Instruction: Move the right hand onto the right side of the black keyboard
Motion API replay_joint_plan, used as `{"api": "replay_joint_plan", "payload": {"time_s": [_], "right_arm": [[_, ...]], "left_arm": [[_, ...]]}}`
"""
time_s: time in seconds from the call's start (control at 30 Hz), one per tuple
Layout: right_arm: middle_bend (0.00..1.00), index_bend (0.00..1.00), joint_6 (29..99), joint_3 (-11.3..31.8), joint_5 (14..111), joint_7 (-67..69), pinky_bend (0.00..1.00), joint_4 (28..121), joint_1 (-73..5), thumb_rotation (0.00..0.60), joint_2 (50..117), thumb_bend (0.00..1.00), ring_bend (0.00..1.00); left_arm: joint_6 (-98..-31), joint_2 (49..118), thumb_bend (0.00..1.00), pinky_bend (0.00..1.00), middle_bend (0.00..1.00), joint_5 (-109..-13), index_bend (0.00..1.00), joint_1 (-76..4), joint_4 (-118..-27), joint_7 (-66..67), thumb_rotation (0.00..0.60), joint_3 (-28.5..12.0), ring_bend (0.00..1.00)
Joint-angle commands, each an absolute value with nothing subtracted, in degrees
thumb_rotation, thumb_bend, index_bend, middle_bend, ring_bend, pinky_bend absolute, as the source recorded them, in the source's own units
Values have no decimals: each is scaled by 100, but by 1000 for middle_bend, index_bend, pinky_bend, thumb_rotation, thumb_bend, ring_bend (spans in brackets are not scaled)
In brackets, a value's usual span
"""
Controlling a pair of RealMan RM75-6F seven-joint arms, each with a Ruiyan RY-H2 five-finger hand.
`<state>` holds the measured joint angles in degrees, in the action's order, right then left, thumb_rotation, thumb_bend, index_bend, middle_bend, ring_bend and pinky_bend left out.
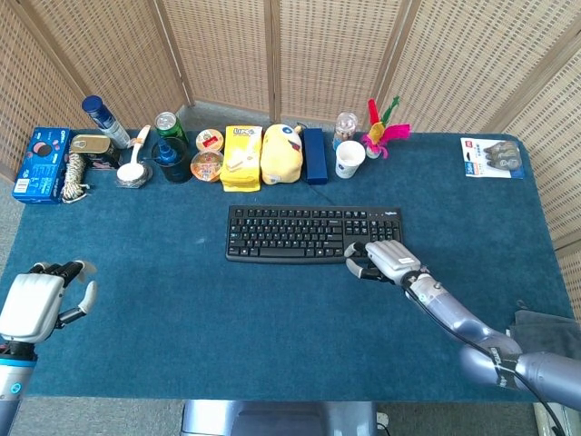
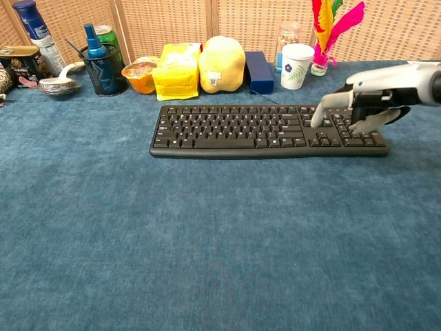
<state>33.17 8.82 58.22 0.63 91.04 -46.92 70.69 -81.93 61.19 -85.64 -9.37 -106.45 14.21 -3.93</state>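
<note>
The black keyboard [image 1: 313,233] [image 2: 255,129] lies across the middle of the blue table. My right hand [image 1: 379,260] [image 2: 362,100] hovers palm down over the keyboard's right end, above the number pad, with its fingers apart and holding nothing. Whether it touches the keys I cannot tell. My left hand [image 1: 36,295] stays at the table's near left edge, far from the keyboard, fingers loosely spread and empty; the chest view does not show it.
Behind the keyboard runs a row of items: a yellow packet [image 1: 241,157], a yellow plush [image 1: 281,153], a blue box [image 1: 315,154], a paper cup [image 1: 349,158], cans and a bottle at the left. A card of batteries [image 1: 491,157] lies far right. A grey cloth [image 1: 549,343] hangs at the near right corner.
</note>
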Motion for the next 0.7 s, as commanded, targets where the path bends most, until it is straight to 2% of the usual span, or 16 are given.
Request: {"api": "replay_joint_plan", "payload": {"time_s": [0.03,0.7], "right_arm": [[981,249,3221,742,5397,-256,1000,8858,-4928,0,7274,534,1000],[981,250,3287,318,4263,-1010,1000,8394,-5532,0,7675,535,1000]], "left_arm": [[-8174,6141,426,413,506,-8554,397,-949,-10627,1421,38,-385,531],[-8184,6175,426,413,506,-8507,397,-957,-10541,1371,35,-351,525]]}}
